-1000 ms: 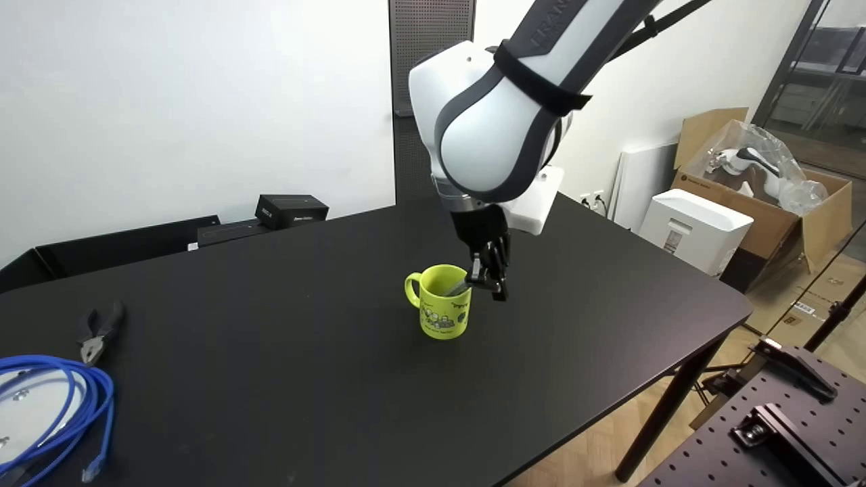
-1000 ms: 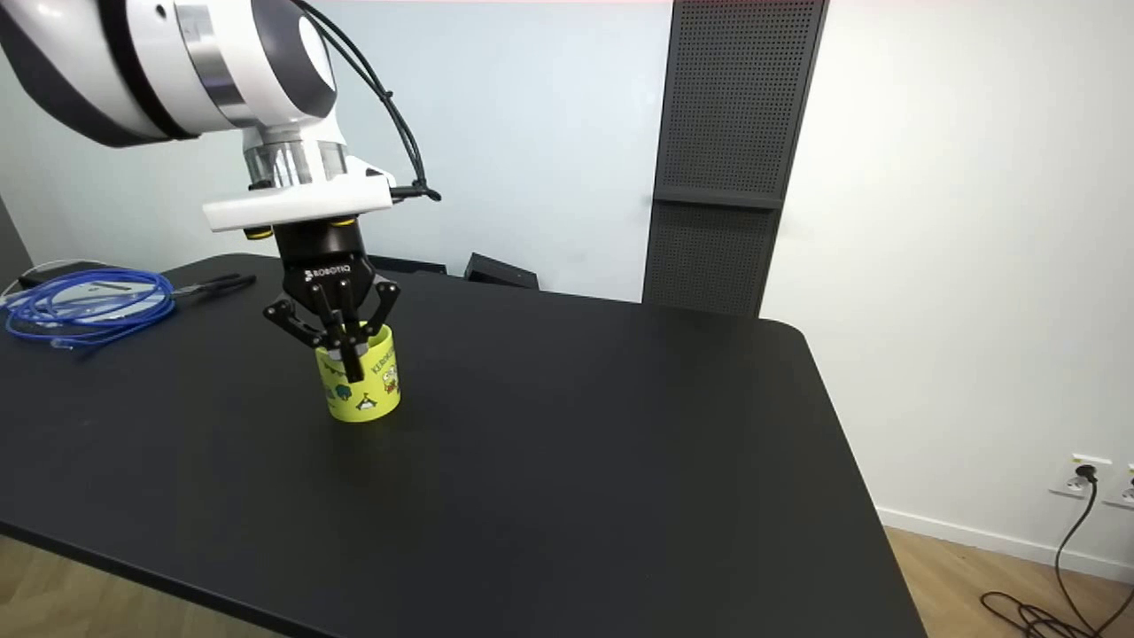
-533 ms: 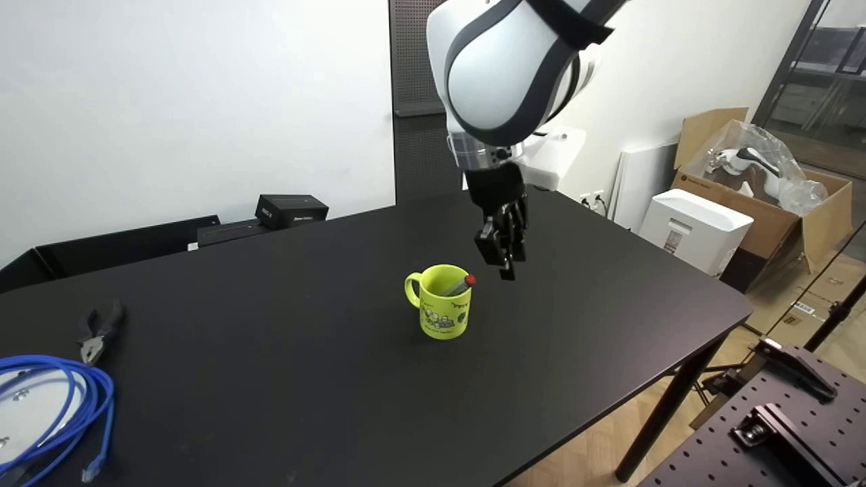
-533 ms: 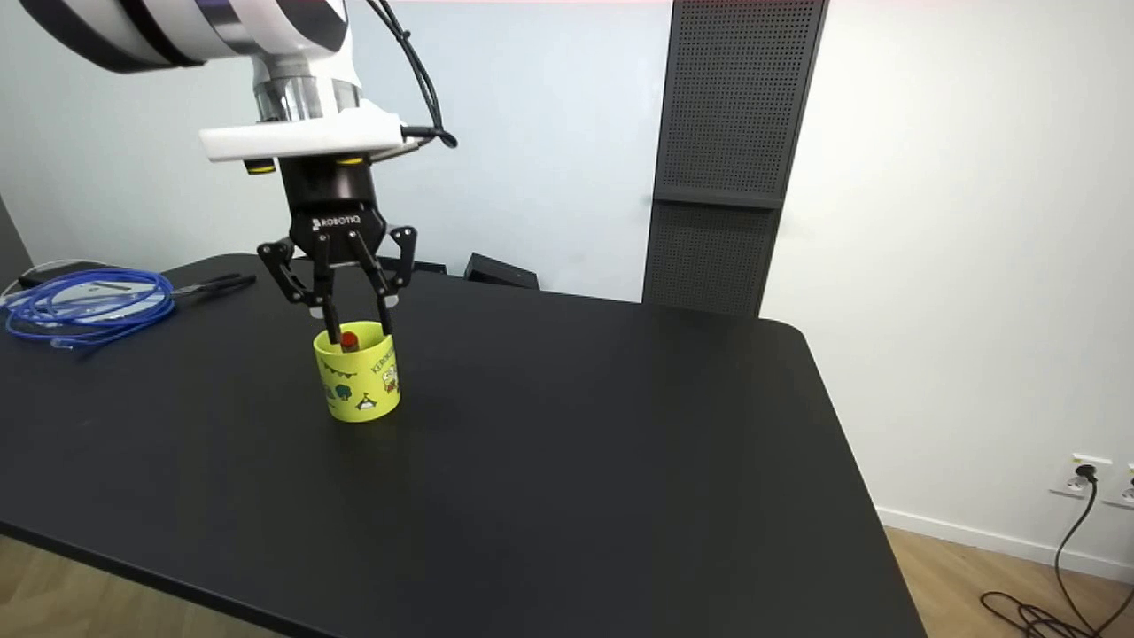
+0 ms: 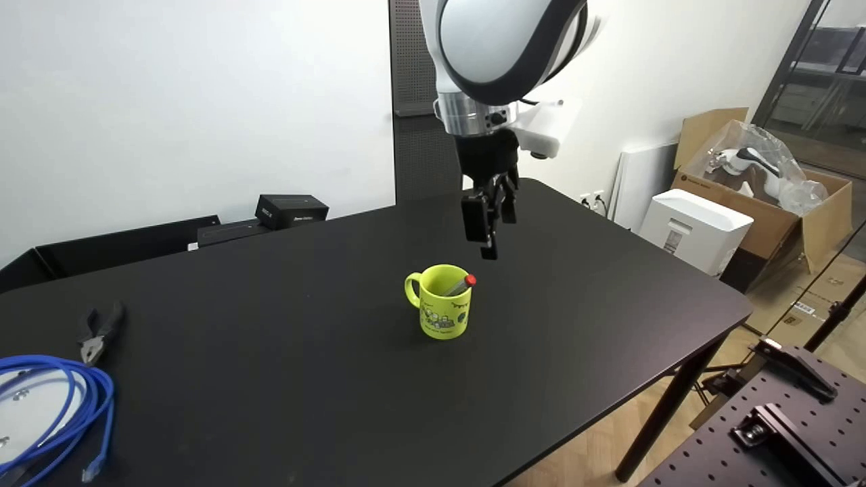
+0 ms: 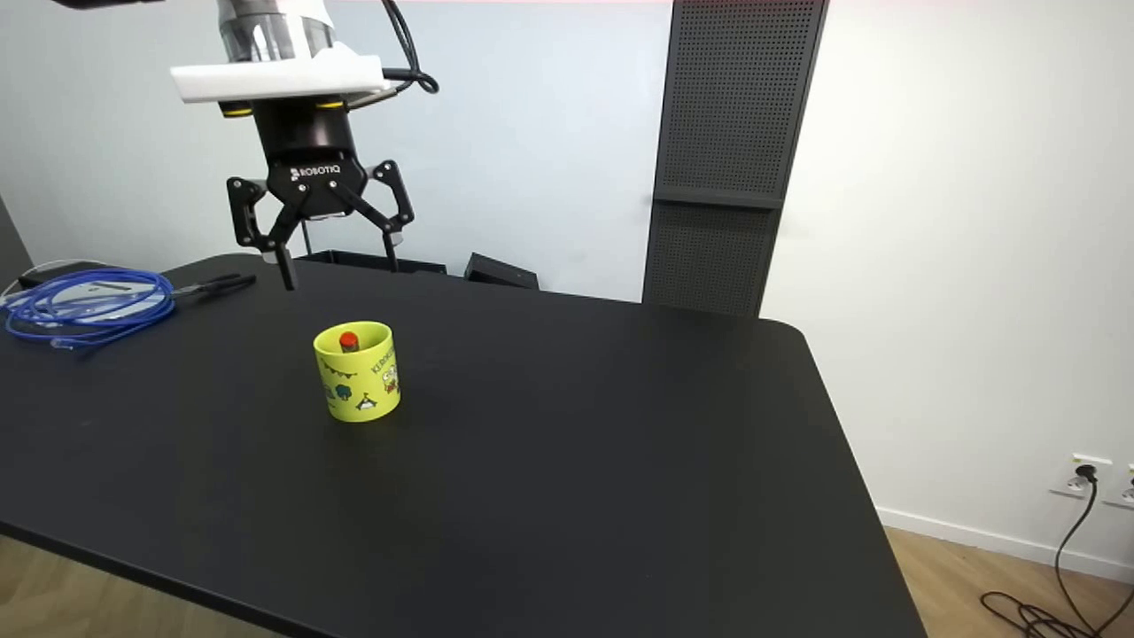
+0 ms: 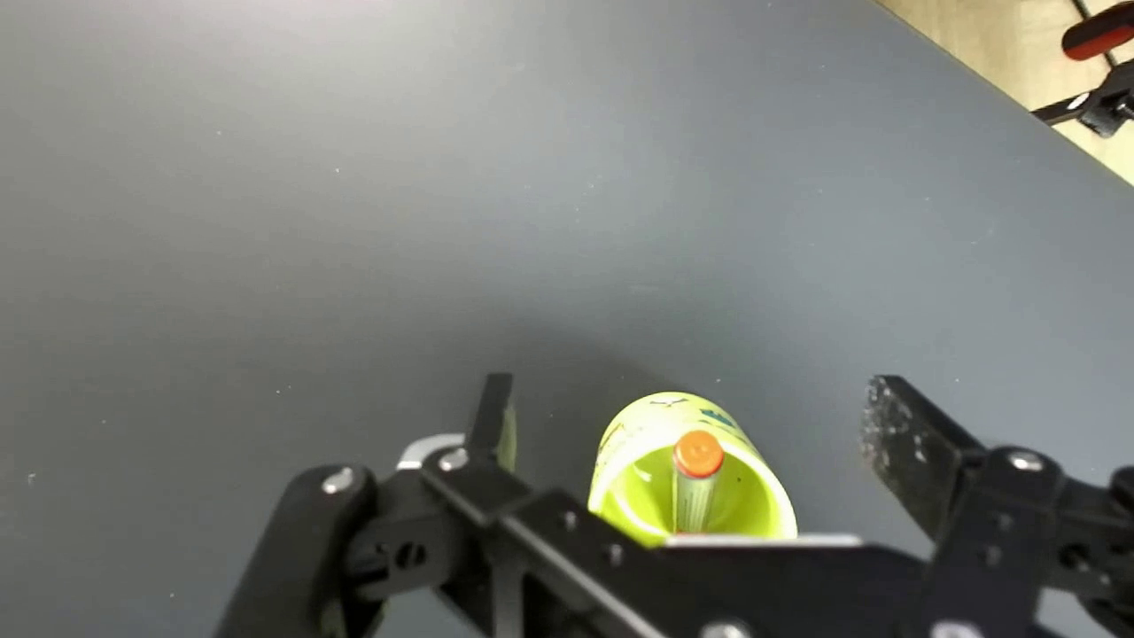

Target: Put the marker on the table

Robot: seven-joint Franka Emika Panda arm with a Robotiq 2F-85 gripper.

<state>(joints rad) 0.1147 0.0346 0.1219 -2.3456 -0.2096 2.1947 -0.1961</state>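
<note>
The marker (image 5: 460, 287), pale with a red-orange end, leans inside the yellow-green mug (image 5: 443, 318), its capped end poking above the rim. The same marker (image 6: 349, 342) shows in the wrist view too, its lower part hidden by the mug and by my gripper's body. The mug stands upright on the black table (image 6: 620, 461). My gripper (image 6: 339, 270) hangs above the mug and touches neither it nor the marker. Its fingers (image 7: 908, 443) are spread wide with nothing held between them; in the wrist view the marker's end appears midway across the gap.
Pliers (image 5: 100, 335) and a coil of blue cable (image 5: 101, 399) lie at one end of the table. Black boxes (image 5: 291, 211) stand along the wall behind it. The table's edge (image 7: 983, 80) shows at the upper right of the wrist view, with floor beyond.
A second ago the jaws were together beside the marker's end at the mug's rim. They have opened and risen clear. The mug has not moved.
</note>
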